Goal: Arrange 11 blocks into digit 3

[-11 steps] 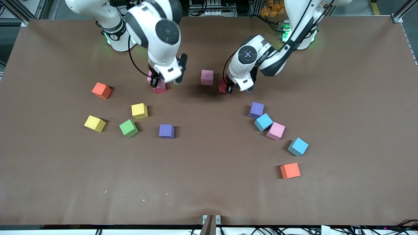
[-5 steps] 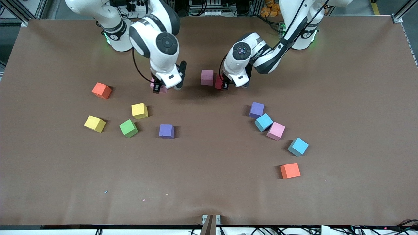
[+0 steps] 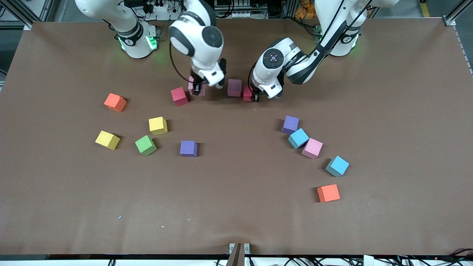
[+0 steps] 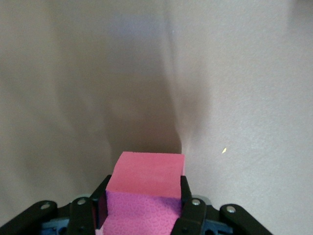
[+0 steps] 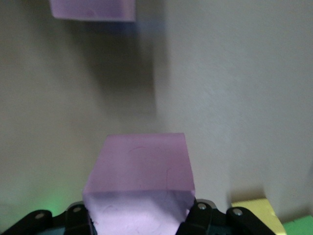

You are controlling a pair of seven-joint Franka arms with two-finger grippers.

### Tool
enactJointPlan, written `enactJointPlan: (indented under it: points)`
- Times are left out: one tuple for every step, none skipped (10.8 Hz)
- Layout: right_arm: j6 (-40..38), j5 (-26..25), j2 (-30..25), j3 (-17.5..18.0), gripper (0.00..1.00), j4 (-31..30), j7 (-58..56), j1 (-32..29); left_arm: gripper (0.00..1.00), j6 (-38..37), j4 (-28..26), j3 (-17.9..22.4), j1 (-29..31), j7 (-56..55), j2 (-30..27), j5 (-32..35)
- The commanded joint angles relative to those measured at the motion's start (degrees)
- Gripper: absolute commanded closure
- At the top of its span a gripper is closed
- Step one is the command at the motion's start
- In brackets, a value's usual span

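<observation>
A brown table [image 3: 236, 207] carries scattered blocks, with no digit 3 formed yet. Across the front view, a crimson block [image 3: 179, 96] lies free; the right gripper [image 3: 197, 88] clasps a pink block [image 3: 191, 85] low over the table beside a resting pink block [image 3: 234, 87], against which the left gripper [image 3: 255, 96] clamps a second crimson block [image 3: 247, 94]. The first bar seems in hand; next, each held cube likely needs seating flush against the resting one.

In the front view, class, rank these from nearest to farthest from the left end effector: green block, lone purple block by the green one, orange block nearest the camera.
From the left end effector:
1. Purple block, mid-table.
2. Green block, toward the right arm's end.
3. Orange block, nearest the camera.
</observation>
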Motion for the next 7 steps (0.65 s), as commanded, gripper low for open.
enactJointPlan:
  points:
    - [3.15, -0.33, 3.48, -0.27, 0.87, -0.09, 5.47, 4.38, 1.00, 1.18, -0.54, 0.18, -1.03, -1.75, -0.21, -0.80]
    - [3.85, -0.33, 4.10, -0.27, 0.87, -0.27, 6.53, 5.70, 1.00, 1.18, -0.54, 0.18, -1.11, -3.41, -0.21, -0.80]
    - [3.86, -0.33, 3.85, -0.18, 0.87, -1.14, 6.98, 6.06, 1.00, 1.18, -0.98, 0.26, -1.37, -3.51, -0.12, -0.80]
    - [3.77, -0.24, 2.89, -0.27, 0.87, -2.36, 6.98, 5.98, 1.00, 1.18, -0.98, 0.26, -1.46, -3.51, -0.03, -0.80]
    - [3.68, -0.33, 1.84, -0.27, 0.87, -3.51, 6.98, 5.72, 1.00, 1.18, -1.07, 0.18, -1.47, -3.60, -0.03, -0.80]
    - [3.77, -0.33, 0.78, -0.35, 0.87, -4.82, 6.98, 5.02, 1.00, 1.18, -1.16, 0.18, -1.47, -3.69, 0.06, -0.80]
    - [3.16, -0.33, -0.19, -0.35, 0.87, -5.45, 6.98, 3.97, 1.00, 1.18, -1.16, 0.18, -1.55, -3.78, 0.06, -0.80]
